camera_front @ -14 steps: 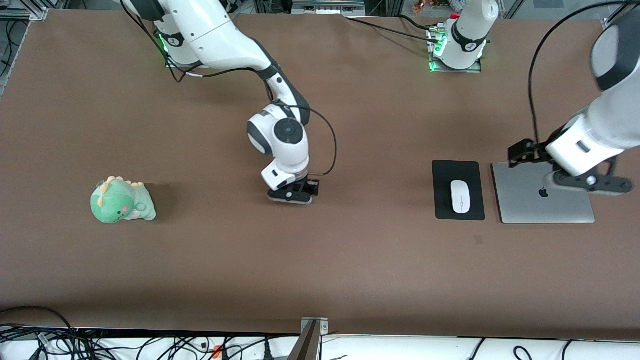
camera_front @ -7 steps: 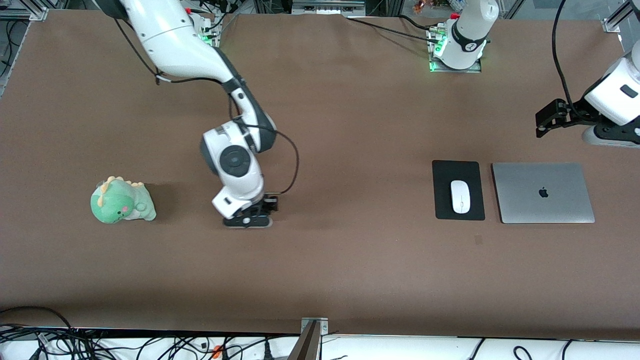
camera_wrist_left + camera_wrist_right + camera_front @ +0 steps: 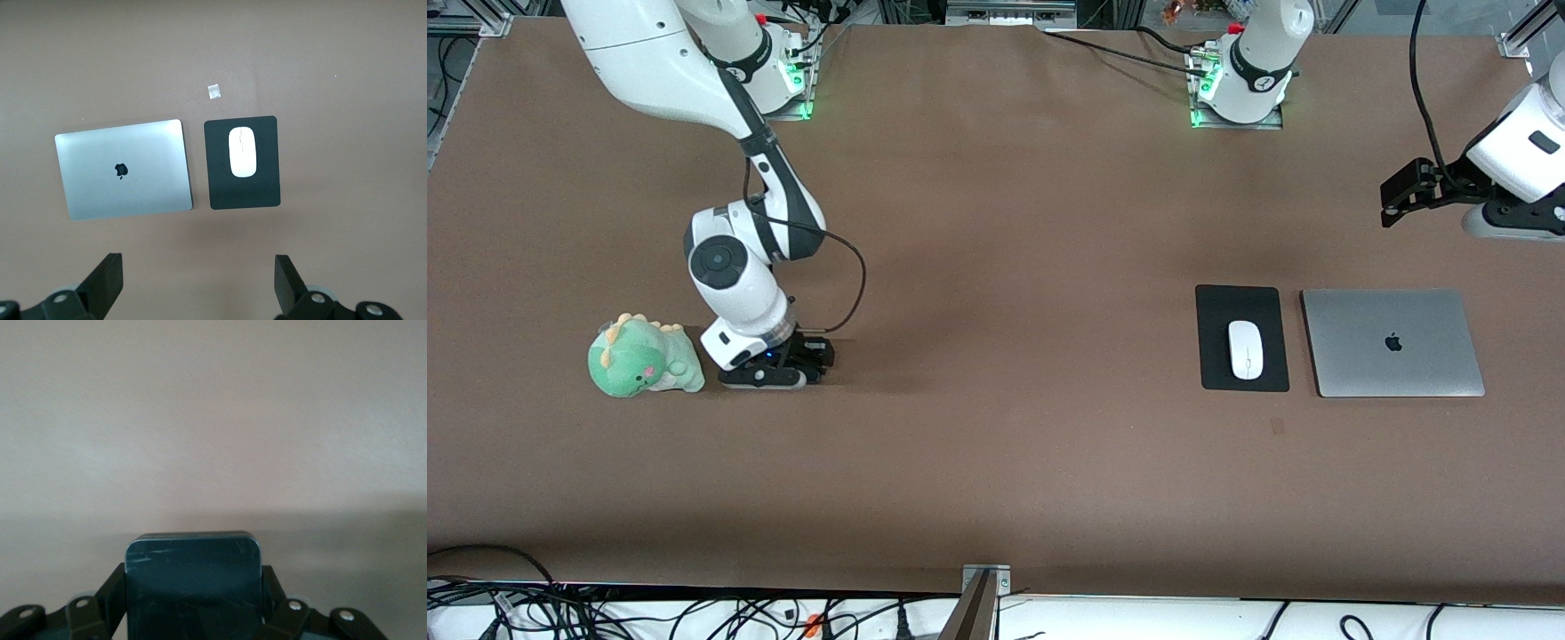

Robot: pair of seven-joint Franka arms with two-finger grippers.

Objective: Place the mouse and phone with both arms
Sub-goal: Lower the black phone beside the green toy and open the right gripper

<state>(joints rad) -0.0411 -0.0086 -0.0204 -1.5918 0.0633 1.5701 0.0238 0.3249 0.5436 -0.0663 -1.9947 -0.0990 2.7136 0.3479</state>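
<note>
- Right gripper (image 3: 769,373) is down low over the brown table (image 3: 996,462), just beside the green dinosaur plush (image 3: 643,358), at the right arm's end of the table.
- Its fingers (image 3: 113,593) are closed in on the phone (image 3: 193,583), clamped on both edges; in the right wrist view the dark, scuffed slab stands between them with its rounded end pointing out over bare tabletop.
- In the front view the phone itself is hidden under the gripper body, so only the wrist view shows the hold.
- Left gripper (image 3: 1400,194) hangs high in the air near the left arm's end of the table, over bare table a little farther from the front camera than the laptop (image 3: 1392,342).
- Its fingers (image 3: 103,283) are spread wide with nothing between them; the left wrist view looks straight down through the gap.
- Below it, the mouse (image 3: 1246,349) lies on the black mat (image 3: 1241,302), roughly in the middle, long axis running along the mat's length.
- The silver laptop is closed, logo up, just beside the mat and not touching it, toward the left arm's end.
- A small pale scrap (image 3: 213,91) lies on the table near the mat's edge, on the side nearer the front camera.
</note>
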